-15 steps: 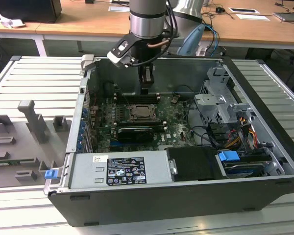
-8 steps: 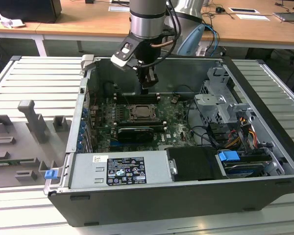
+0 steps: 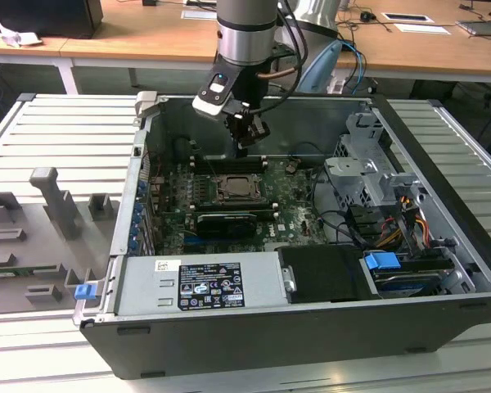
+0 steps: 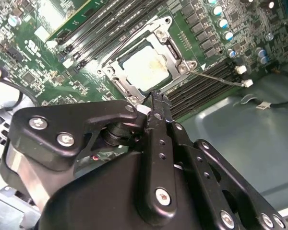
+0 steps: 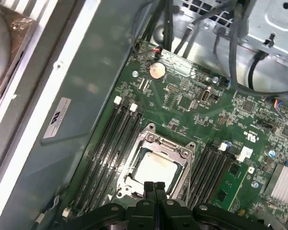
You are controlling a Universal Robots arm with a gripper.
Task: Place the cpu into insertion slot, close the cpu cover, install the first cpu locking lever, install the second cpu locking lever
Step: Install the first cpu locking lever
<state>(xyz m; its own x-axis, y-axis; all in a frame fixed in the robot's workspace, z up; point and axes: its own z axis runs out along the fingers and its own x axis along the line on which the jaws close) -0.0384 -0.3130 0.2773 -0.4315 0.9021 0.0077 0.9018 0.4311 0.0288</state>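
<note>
With the hand (image 5: 154, 185) pinched shut on nothing above the cpu cover (image 5: 167, 146), the thin, stiff plate is judged best pressed on its rim, the fragile cpu (image 5: 156, 167) being spared.

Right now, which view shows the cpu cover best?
Second wrist view: the cpu cover lies flat, large, nearly whole. First wrist view: the gripper hides its near edge. Exterior view: small, distant.
</note>
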